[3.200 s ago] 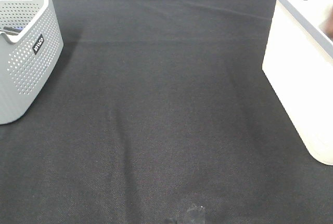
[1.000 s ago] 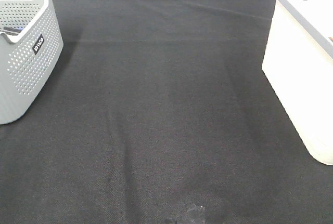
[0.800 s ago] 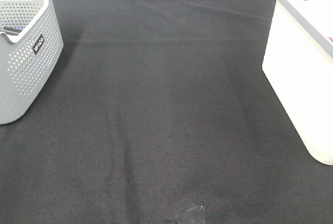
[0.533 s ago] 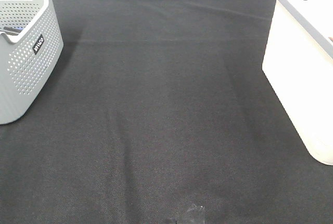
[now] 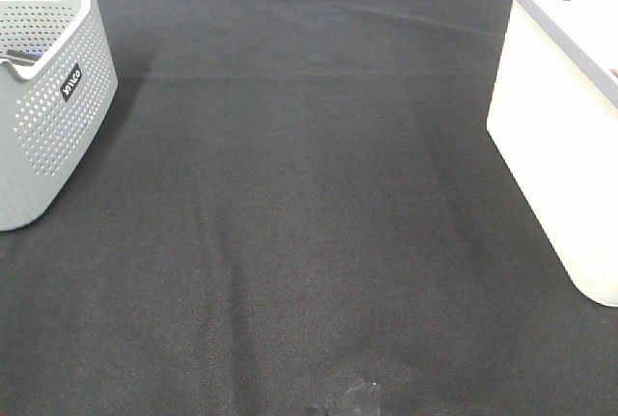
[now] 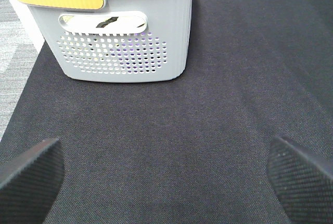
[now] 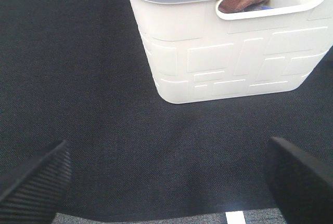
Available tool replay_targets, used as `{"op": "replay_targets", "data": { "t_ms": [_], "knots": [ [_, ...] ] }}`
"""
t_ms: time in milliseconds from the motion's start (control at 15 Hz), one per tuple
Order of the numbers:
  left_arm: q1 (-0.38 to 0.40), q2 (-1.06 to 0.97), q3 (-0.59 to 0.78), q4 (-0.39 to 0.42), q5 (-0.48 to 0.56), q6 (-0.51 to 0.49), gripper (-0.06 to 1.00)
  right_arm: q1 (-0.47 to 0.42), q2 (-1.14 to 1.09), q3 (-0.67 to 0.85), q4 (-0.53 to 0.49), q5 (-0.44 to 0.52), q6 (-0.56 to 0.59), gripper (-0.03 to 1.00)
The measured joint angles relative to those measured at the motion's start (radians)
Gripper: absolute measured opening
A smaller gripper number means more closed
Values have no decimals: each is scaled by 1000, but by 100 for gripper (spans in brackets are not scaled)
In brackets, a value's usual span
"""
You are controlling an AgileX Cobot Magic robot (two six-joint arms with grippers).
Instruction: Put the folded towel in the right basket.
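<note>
Right gripper [image 7: 166,182] near, fingers spread wide, holding nothing, above black cloth [image 5: 309,223]. Left gripper [image 6: 166,177] likewise wide, empty. White right basket [image 7: 229,47] at 3 o'clock in high view; brownish fabric, probably the folded towel [image 7: 244,0], visible through handle slot. Grey left basket [image 5: 48,88] at 10 o'clock. Judgement: placement looks done; back arms off clear of rims, avoid nudging basket.
</note>
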State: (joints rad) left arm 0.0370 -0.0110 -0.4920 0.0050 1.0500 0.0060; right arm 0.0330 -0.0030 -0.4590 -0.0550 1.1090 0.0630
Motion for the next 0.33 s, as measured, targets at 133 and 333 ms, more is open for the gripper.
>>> {"op": "replay_targets", "data": {
  "t_ms": [133,333],
  "knots": [
    [0,0,0,0,0,0,99,0,0,0,0,0,0,96],
    [0,0,0,0,0,0,99,0,0,0,0,0,0,96]
  ]
}}
